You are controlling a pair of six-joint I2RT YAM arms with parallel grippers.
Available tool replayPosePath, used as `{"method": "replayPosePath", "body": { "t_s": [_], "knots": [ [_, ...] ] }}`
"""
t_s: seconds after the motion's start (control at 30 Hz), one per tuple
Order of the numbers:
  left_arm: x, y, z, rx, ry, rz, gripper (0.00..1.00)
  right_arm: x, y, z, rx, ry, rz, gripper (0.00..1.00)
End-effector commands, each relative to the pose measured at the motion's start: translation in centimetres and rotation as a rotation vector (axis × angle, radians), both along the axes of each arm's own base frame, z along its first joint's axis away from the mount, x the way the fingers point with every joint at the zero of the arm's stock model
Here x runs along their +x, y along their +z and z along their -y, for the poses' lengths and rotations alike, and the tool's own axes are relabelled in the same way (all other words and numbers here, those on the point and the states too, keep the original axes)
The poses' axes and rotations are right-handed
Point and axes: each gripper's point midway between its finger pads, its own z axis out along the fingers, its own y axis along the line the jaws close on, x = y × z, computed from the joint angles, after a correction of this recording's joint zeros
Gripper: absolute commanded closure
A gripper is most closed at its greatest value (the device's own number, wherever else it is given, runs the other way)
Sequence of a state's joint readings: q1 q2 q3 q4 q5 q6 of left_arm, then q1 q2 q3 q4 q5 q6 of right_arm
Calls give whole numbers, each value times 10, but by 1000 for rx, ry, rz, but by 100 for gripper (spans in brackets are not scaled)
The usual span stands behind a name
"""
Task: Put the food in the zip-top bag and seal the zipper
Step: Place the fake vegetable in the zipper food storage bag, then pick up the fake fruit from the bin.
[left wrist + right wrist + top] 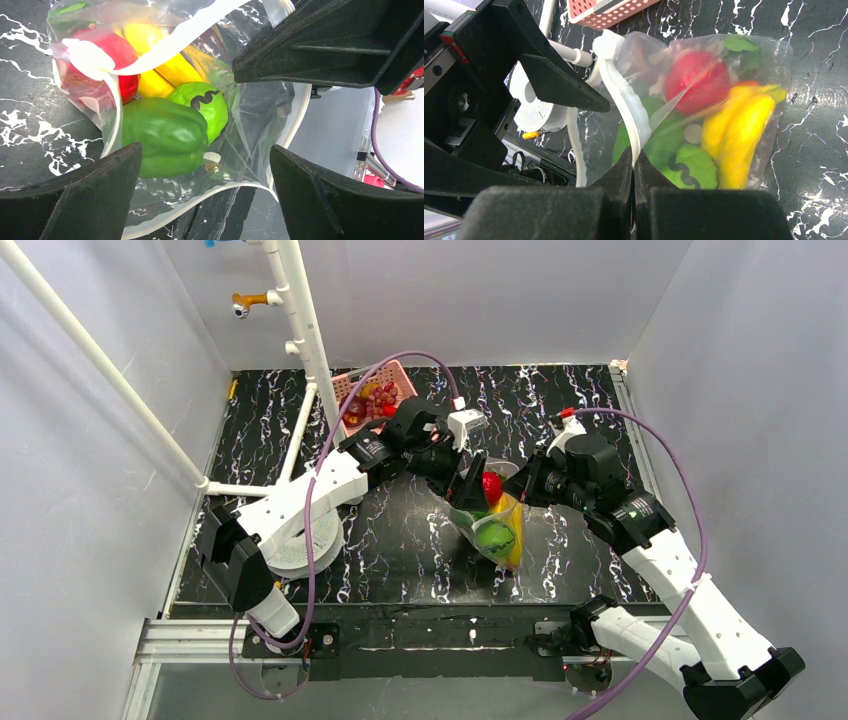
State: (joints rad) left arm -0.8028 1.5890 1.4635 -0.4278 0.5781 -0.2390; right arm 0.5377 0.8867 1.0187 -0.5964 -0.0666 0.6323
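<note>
The clear zip-top bag (497, 528) lies mid-table between both grippers. It holds a green pepper (160, 135), a green round piece (210, 102), a yellow banana (739, 135) and a red piece (696, 82). Its mouth is open, and the white zipper strip (626, 107) curves apart into two edges in the left wrist view (200, 197). My right gripper (634, 157) is shut on one zipper edge and shows in the top view (522, 490). My left gripper (205, 150) is open, its fingers either side of the bag's mouth, and holds nothing; it shows in the top view (470, 480).
A pink slotted basket (352, 422) with more toy food stands at the back, beside a white pipe frame (310, 350). A white round object (305, 540) lies by the left arm's base. The table is black with white marbling.
</note>
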Motion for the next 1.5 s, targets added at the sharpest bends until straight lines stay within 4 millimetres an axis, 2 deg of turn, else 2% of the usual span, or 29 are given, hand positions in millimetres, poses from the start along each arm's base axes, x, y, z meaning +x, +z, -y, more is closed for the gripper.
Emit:
{"method": "replayPosePath", "body": {
  "t_s": [0.0, 0.33, 0.37, 0.53, 0.63, 0.77, 0.83, 1.07, 1.27, 1.4, 1.47],
  "knots": [
    [0, 27, -6, -29, -4, 90, 2, 6, 23, -2, 45, -6, 82, 99],
    [10, 60, -16, -55, 50, 224, 2, 6, 20, -1, 42, -9, 79, 99],
    [19, 81, -25, -77, 110, 318, 2, 6, 19, 0, 39, -13, 81, 99],
    [48, 115, -48, -107, 311, 493, 2, 7, 20, 4, 25, -28, 95, 99],
    [77, 128, -71, -79, 511, 601, 2, 6, 20, 8, 17, -39, 106, 99],
    [118, 131, -100, 33, 741, 718, 2, 4, 19, 11, 8, -42, 114, 99],
    [140, 128, -109, 123, 832, 762, 2, 2, 19, 13, 5, -43, 115, 99],
    [196, 88, -99, 402, 867, 820, 2, -7, 21, 20, -17, -26, 143, 99],
    [236, 58, -107, 501, 980, 784, 2, -11, 24, 45, -112, -82, 192, 99],
    [264, 31, -114, 557, 1008, 761, 2, -16, 25, 58, -166, -92, 213, 99],
    [281, 8, -118, 583, 1032, 717, 2, -19, 24, 61, -186, -85, 220, 99]
  ]
}}
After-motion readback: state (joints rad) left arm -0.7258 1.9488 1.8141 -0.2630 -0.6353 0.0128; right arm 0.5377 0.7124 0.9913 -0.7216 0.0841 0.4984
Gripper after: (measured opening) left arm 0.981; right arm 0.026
